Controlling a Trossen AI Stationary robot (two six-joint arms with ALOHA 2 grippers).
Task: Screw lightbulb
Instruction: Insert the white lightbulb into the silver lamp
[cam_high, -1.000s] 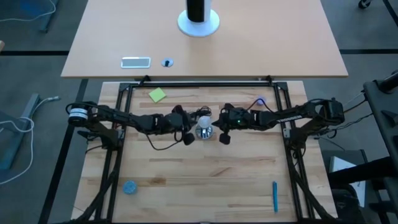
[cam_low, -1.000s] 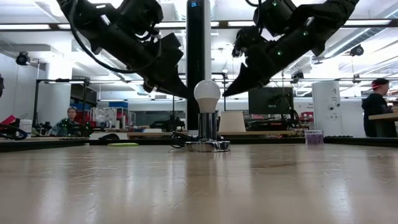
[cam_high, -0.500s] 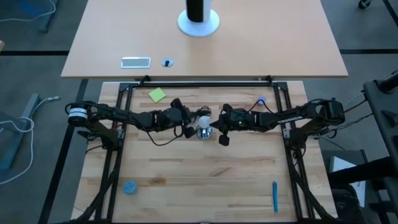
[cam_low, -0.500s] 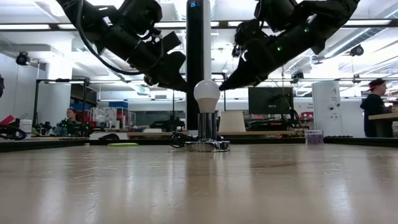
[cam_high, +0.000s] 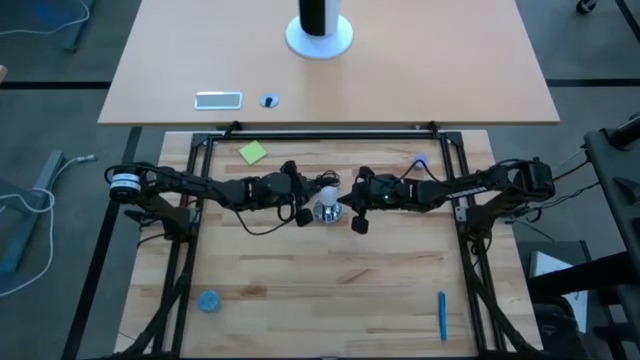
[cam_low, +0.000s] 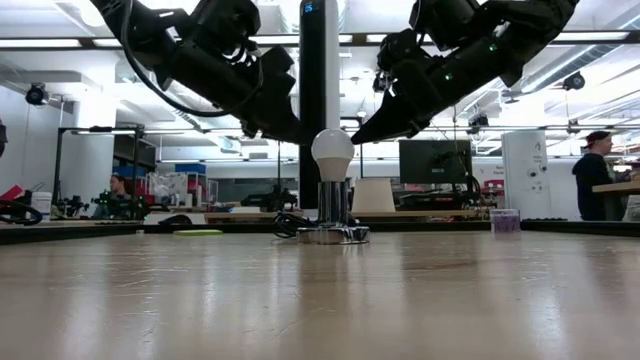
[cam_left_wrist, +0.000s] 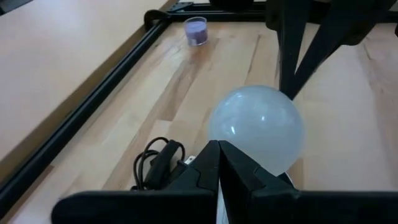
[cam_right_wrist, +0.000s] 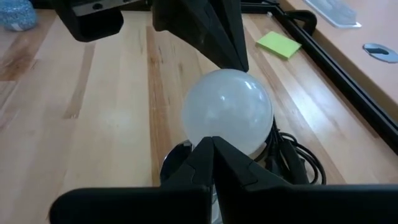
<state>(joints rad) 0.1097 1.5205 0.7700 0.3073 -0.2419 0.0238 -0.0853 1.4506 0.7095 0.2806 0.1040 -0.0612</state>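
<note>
lightbulb: upright in silver socket base, mid-table toward the far edge
left gripper: fingers together, tips beside bulb
right gripper: fingers together, opposite side

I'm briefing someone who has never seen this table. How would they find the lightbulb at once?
Look to the middle of the slatted wooden table, where both arms meet. There the lightbulb stands upright in a shiny silver socket base with a black cord. It is the only round, frosted white thing there.
</note>
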